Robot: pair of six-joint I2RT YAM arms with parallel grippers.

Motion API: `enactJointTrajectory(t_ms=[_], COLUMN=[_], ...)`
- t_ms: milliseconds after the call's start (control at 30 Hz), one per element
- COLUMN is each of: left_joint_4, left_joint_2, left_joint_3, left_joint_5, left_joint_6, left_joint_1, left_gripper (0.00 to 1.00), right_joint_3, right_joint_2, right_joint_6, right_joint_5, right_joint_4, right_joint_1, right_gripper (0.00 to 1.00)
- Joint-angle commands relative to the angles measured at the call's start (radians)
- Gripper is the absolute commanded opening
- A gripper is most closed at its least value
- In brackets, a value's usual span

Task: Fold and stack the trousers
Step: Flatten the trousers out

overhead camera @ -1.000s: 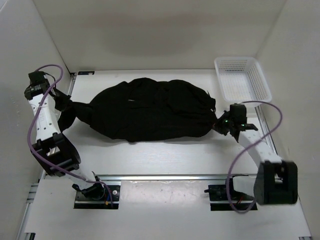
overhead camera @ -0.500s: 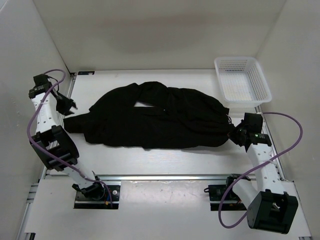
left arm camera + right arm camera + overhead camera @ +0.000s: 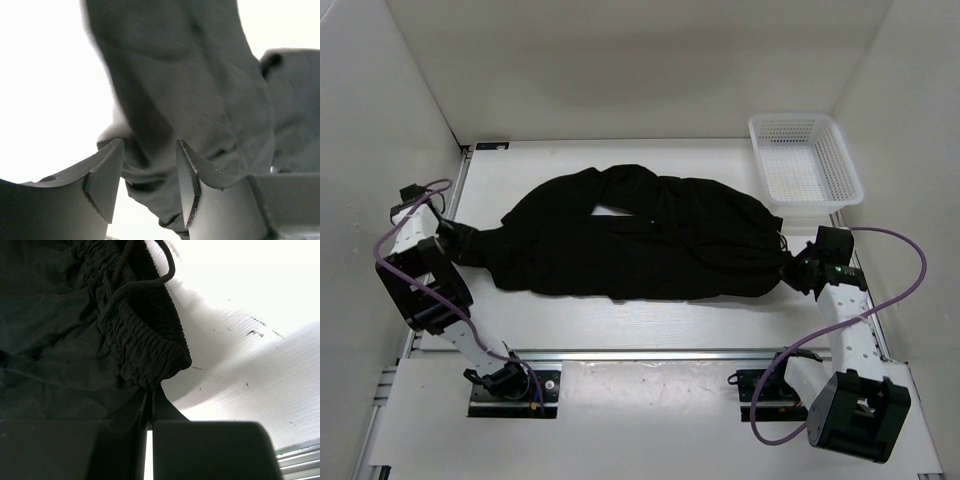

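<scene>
White mesh basket (image 3: 805,160) sat in the far right corner of the table (image 3: 620,320), long side running along the right edge; only its own mesh floor showed inside it. The trousers (image 3: 640,235) lay outside the basket, stretched left to right across the middle of the table as one rumpled black mass. Their right end came close under the basket's near left corner; contact there could not be told. The left end tapered to a narrow tail near the left table edge, where the left gripper (image 3: 453,233) met it. In the left wrist view its fingers (image 3: 102,182) stood spread apart, dark fabric hanging in the gap and beyond, with nothing pressed. The right gripper (image 3: 790,268) sat at the right end, low and close to the right table edge. In the right wrist view the jaws were pressed nearly together, pinching the gathered elastic waistband (image 3: 145,347), the drawstring (image 3: 150,282) looping loose above it. A bare strip of table ran between the trousers and the far wall (image 3: 640,70). A similar strip lay between the trousers and the near metal rail (image 3: 640,355).
</scene>
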Motion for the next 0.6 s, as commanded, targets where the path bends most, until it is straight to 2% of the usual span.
enactJointTrajectory(t_ms=[0,67,133,267,400,433,567], left_joint_4=[0.049,0.084,0.113,0.113,0.068,0.051,-0.095], left_joint_2=[-0.003,0.021,0.044,0.127,0.094,0.074,-0.002], left_joint_3=[-0.022,-0.031,-0.031,0.039,0.125,0.151,0.376], left_joint_5=[-0.039,-0.050,-0.065,-0.074,-0.149,-0.216,-0.375], left_joint_6=[-0.081,-0.081,-0.081,-0.058,-0.049,-0.040,-0.002], left_joint_1=[0.026,0.026,0.026,0.035,0.036,0.026,-0.009], left_gripper=[0.58,0.58,0.53,0.10,0.10,0.10,0.10], right_joint_3=[0.001,0.010,0.020,0.030,0.039,0.039,0.039], right_joint_2=[0.011,0.032,0.032,0.041,0.041,0.041,0.032], right_joint_6=[-0.049,-0.049,-0.049,-0.049,-0.058,-0.058,-0.078], right_joint_5=[-0.055,-0.070,-0.070,-0.070,-0.070,-0.070,-0.070], right_joint_4=[0.019,0.019,0.019,0.019,0.008,0.008,-0.002], right_joint_1=[-0.008,-0.017,-0.017,-0.017,-0.035,-0.046,-0.080], right_gripper=[0.00,0.00,0.00,0.00,0.00,0.00,0.00])
